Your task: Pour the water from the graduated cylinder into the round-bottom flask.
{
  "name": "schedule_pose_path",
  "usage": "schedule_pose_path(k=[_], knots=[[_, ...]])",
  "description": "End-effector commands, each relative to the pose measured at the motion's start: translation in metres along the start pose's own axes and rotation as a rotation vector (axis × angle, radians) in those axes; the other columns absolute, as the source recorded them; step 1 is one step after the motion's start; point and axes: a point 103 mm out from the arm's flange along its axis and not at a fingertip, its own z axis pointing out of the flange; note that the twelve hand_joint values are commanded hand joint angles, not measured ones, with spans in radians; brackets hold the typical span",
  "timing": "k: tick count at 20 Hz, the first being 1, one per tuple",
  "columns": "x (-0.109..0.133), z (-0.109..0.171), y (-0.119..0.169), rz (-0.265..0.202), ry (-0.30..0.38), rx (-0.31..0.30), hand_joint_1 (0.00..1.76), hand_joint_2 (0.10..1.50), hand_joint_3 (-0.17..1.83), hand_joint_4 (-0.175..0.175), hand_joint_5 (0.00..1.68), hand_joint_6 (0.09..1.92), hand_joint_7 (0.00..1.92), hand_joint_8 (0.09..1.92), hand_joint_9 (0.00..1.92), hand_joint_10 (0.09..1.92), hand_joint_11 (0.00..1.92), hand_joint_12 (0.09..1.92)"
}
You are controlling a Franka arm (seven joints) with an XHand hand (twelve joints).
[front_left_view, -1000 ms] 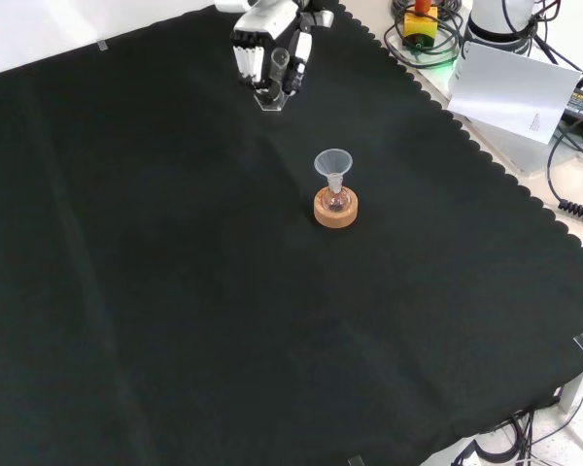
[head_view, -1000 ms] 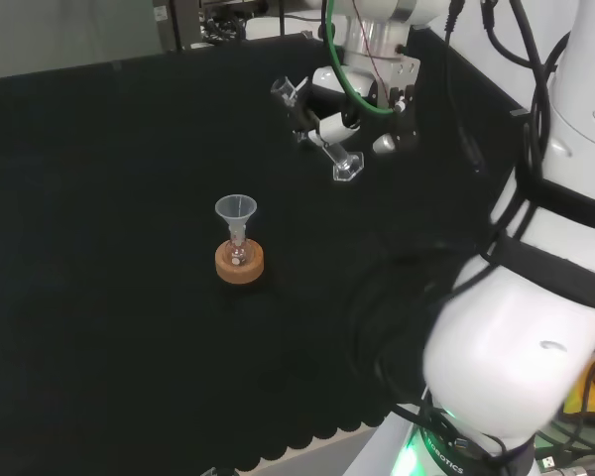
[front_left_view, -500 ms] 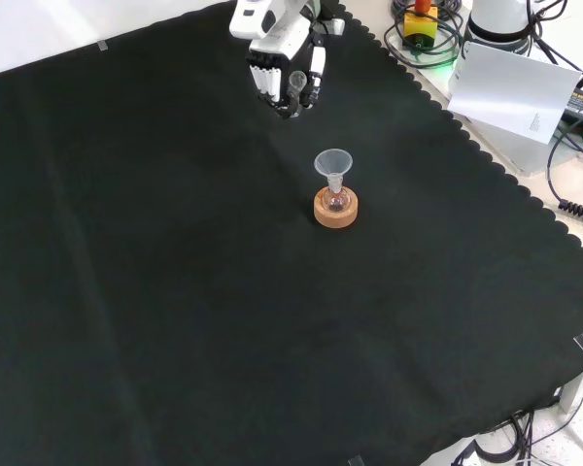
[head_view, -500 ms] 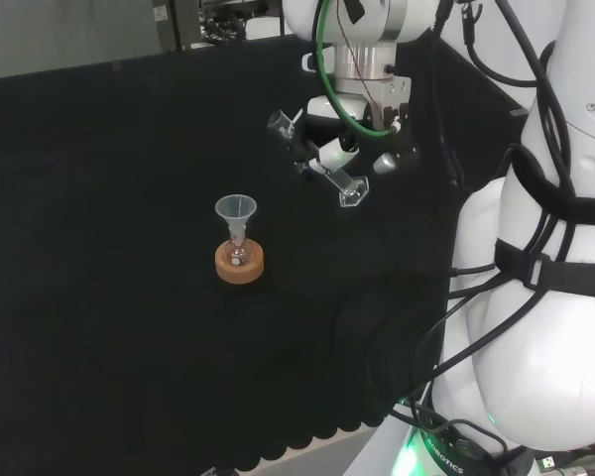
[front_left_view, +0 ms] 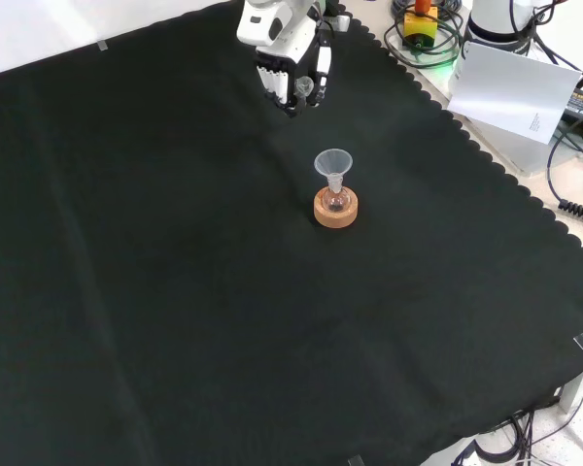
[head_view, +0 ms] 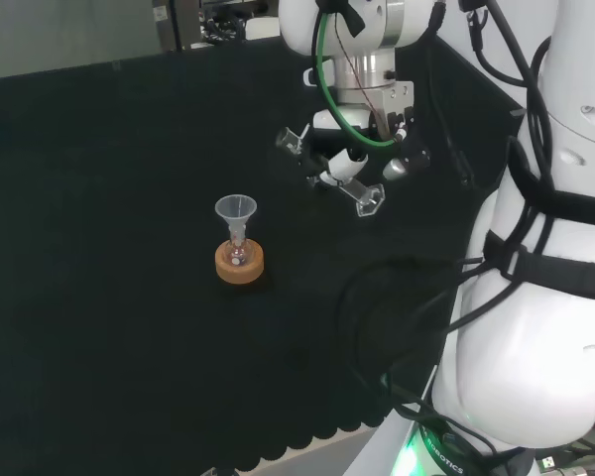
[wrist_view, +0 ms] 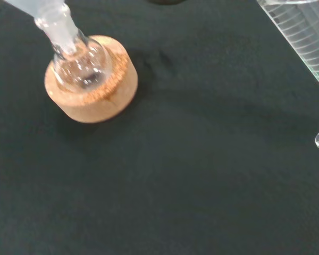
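- I see the round-bottom flask (head_view: 238, 254) upright in its cork ring (head_view: 240, 264), funnel (head_view: 235, 210) on top.
- My robot hand (head_view: 349, 159) grasps the graduated cylinder (head_view: 329, 175), tilted, mouth toward the funnel, base toward the counter's (head_view: 99, 178) arm-side edge.

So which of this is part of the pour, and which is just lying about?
For the pour: cylinder held tilted in the hand; flask; funnel; cork stand.

Lying about: white sheet and cables off the cloth's edge.

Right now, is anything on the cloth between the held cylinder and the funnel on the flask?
Nothing: the head view shows bare black cloth between the graduated cylinder and the funnel.
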Motion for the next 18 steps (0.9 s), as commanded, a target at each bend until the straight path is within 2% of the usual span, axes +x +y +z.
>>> schedule_pose_path(k=[1, 8, 18], knots=[[0.008, 0.024, -0.025, 0.029, -0.139, 0.226, 1.14, 1.15, -0.01, -0.175, 0.94, 1.08, 1.24, 0.39, 1.41, 0.09, 1.30, 0.71], [0.020, 0.026, -0.020, 0.011, -0.175, 0.292, 1.14, 1.15, -0.01, -0.175, 0.94, 1.08, 1.24, 0.38, 1.42, 0.09, 1.30, 0.71], [0.035, 0.025, -0.009, -0.021, -0.204, 0.330, 1.14, 1.14, -0.01, -0.175, 0.94, 1.07, 1.25, 0.37, 1.42, 0.09, 1.31, 0.70]])
